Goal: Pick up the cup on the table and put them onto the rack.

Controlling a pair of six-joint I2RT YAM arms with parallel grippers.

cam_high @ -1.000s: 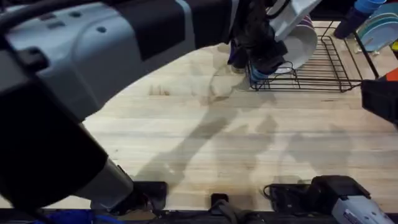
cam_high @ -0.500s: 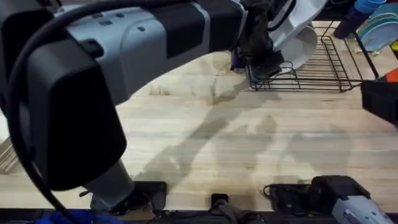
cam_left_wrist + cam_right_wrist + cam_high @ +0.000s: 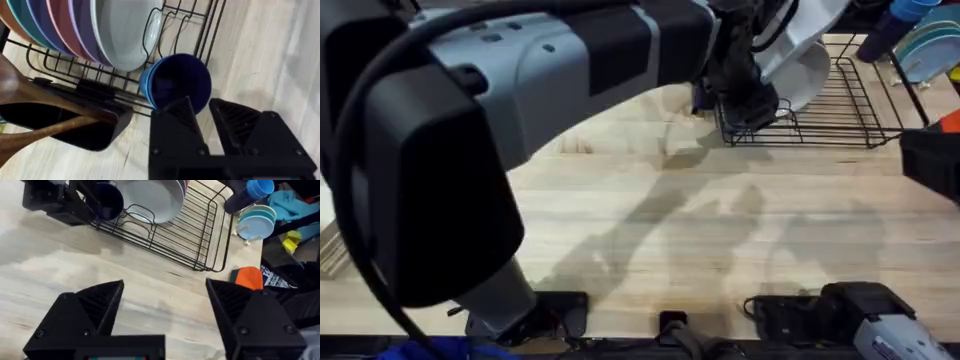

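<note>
Overhead: rack, black wire, rectangular, at the table's far right; white plate upright in its slots. Left arm, large and dark, reaches across to the rack's near-left corner; left gripper sits over that corner, a sliver of the dark utensil holder showing beside it. Finger spacing cannot be told here.

Left wrist: cup, dark navy, plain, slightly tapered, standing upright with its mouth toward the camera, a lighter blue rim edge at one side; it rests on the rack's wire edge, next to a row of upright plates. Left gripper narrowly parted, fingertips at the cup's rim; whether they grip it cannot be told. Wooden utensils lie in a black holder.

Right wrist: right gripper spread wide, holding nothing, above bare table. Rack farther off, navy cup at its corner by the left gripper
</note>
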